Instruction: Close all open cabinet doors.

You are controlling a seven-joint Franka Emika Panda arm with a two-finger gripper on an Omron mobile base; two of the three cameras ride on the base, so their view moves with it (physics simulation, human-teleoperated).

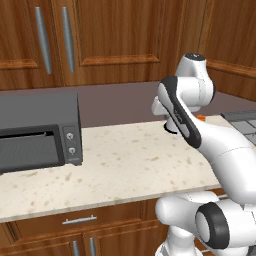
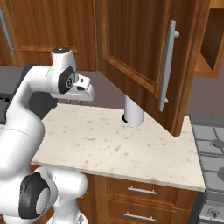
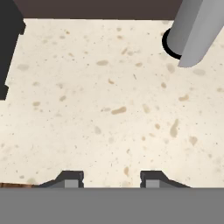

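One tall reddish-brown cabinet door stands open, swung out over the counter, its long silver bar handle near its free edge. Behind it the open cabinet shows at the upper right. Two other cabinet doors with vertical handles lie flush and shut. My gripper hangs left of the open door and below its lower edge, pointing down at the counter. In the hand view my gripper is open, with bare countertop between its fingertips.
A grey cylinder stands on the speckled counter under the open door. A dark toaster oven sits at the counter's left. A stove adjoins on the right. Drawer fronts run below the counter edge.
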